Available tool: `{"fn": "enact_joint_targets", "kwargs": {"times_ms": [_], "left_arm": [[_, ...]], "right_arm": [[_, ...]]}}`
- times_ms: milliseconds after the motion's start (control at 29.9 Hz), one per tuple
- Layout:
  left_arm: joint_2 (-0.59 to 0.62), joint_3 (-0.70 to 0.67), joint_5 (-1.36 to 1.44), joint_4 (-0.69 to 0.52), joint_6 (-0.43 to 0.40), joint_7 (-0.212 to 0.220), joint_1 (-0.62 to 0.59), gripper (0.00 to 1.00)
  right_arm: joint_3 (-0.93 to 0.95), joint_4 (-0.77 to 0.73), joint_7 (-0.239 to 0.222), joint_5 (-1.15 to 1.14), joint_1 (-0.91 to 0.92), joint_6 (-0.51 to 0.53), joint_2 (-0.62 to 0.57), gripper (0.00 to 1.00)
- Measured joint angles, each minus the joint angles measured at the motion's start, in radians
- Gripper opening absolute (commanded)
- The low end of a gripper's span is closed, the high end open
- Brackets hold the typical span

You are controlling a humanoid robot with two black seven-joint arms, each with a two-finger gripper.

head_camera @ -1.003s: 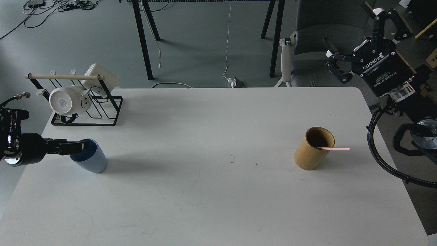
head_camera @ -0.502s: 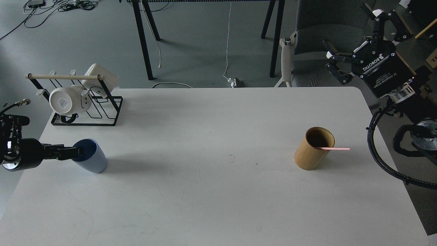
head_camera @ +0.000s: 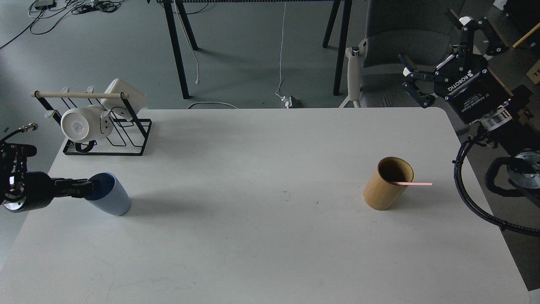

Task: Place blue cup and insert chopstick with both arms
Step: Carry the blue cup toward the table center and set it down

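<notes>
A pale-blue tapered plastic cup [head_camera: 109, 199] with darker blue inside, a tan bamboo cylinder [head_camera: 386, 184] holding a thin pink chopstick [head_camera: 415, 184], and white mugs [head_camera: 86, 122] on a black wire rack [head_camera: 126, 141] sit on the plain white tabletop [head_camera: 261, 236].

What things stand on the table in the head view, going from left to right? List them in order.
Left gripper at the blue cup's rim → blue cup → bamboo holder → pink chopstick sticking out of it to the right. The mug rack stands behind, above the cup, so its place in the order is unclear.
</notes>
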Motion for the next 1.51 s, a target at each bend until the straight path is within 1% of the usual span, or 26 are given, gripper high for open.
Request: {"fn": "enact_joint_targets", "kwargs": {"times_ms": [201,334,502,669,769,836,903,936,1003,1104,1204,1405,1505], "left_arm": [[0.001,0.000,0.012,-0.009,0.026,0.000,0.011,0.03],[0.005,-0.001,0.028,-0.022,0.066,0.000,0.012,0.01],[0.032,-0.010,0.031,-0.124,0.091,0.000,-0.013,0.01],[0.028,-0.013,0.030,-0.214,0.086,0.000,-0.097,0.01],[-0.006,-0.010,0.027,-0.274,0.039,0.000,-0.195,0.01],[-0.051,-0.006,0.023,-0.297,-0.018,0.000,-0.266,0.01],[-0.122,0.014,0.019,-0.298,-0.082,0.000,-0.342,0.01],[-0.158,0.036,0.018,-0.292,-0.103,0.000,-0.376,0.01],[-0.256,0.124,0.015,-0.254,-0.129,0.000,-0.461,0.01],[-0.419,0.262,0.012,-0.177,-0.137,0.000,-0.546,0.01],[-0.556,0.355,0.011,-0.115,-0.143,0.000,-0.582,0.02],[-0.724,0.484,0.010,-0.075,-0.149,0.000,-0.643,0.02],[-0.773,0.512,0.010,-0.066,-0.151,0.000,-0.666,0.02]], "right_arm": [[0.000,0.000,0.000,0.000,-0.004,0.000,0.000,0.99],[0.000,0.000,0.000,0.000,-0.009,0.000,0.000,0.99],[0.013,-0.013,0.000,0.000,-0.010,0.000,0.001,0.99],[0.052,-0.048,0.000,0.001,-0.009,0.000,0.004,0.99],[0.094,-0.086,0.000,0.001,-0.006,0.000,0.008,0.99],[0.125,-0.117,0.000,0.001,-0.005,0.000,0.011,0.99],[0.154,-0.146,0.000,0.004,-0.005,0.000,0.013,0.99],[0.162,-0.156,0.000,0.006,-0.005,0.000,0.013,0.99],[0.173,-0.173,0.000,0.009,-0.005,0.000,0.014,0.99],[0.177,-0.186,0.000,0.011,-0.005,0.000,0.014,0.99],[0.177,-0.190,0.000,0.011,-0.005,0.000,0.014,0.99],[0.172,-0.210,0.000,0.011,-0.007,0.000,0.013,0.99],[0.169,-0.217,0.000,0.011,-0.008,0.000,0.013,0.99]]}}
